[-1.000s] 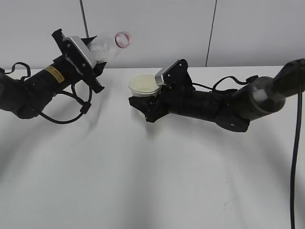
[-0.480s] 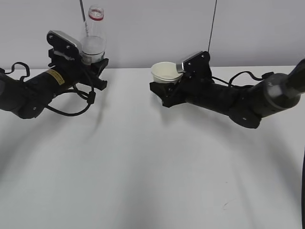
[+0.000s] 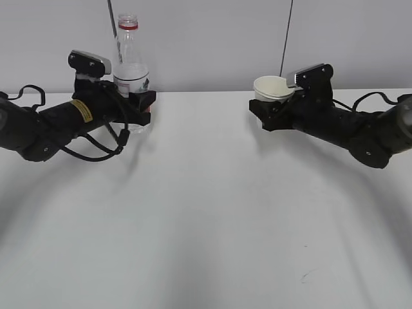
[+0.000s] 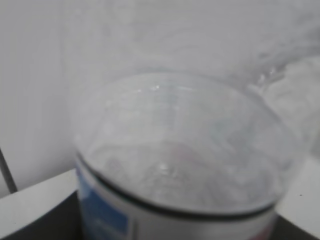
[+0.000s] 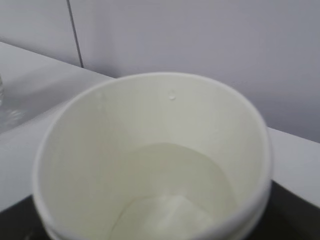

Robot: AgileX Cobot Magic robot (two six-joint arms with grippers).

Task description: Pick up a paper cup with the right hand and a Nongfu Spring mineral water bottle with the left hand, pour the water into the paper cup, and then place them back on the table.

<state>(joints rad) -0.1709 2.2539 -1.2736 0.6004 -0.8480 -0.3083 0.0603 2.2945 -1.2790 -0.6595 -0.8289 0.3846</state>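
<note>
Now, left end effector (image 3: pixel 138 103): clamped around the bottle's (image 3: pixel 131 67) labelled middle, bottle upright at the desk's (image 3: pixel 206 212) far left.
Right end effector (image 3: pixel 270 116): pinching the cup (image 3: pixel 273 89), water inside.
Handling: bottle probably slick, squeezable; cup soft, spillable, so grip gently low.

The Nongfu Spring mineral water bottle (image 3: pixel 131 67) is held upright at the far left of the table (image 3: pixel 206 212) by the left hand (image 3: pixel 138 103), clamped around its lower part. Well apart, at the far right, the paper cup (image 3: pixel 273 88) is gripped by the right hand (image 3: pixel 270 112) (water lies inside it, seen in the right wrist view).
</note>
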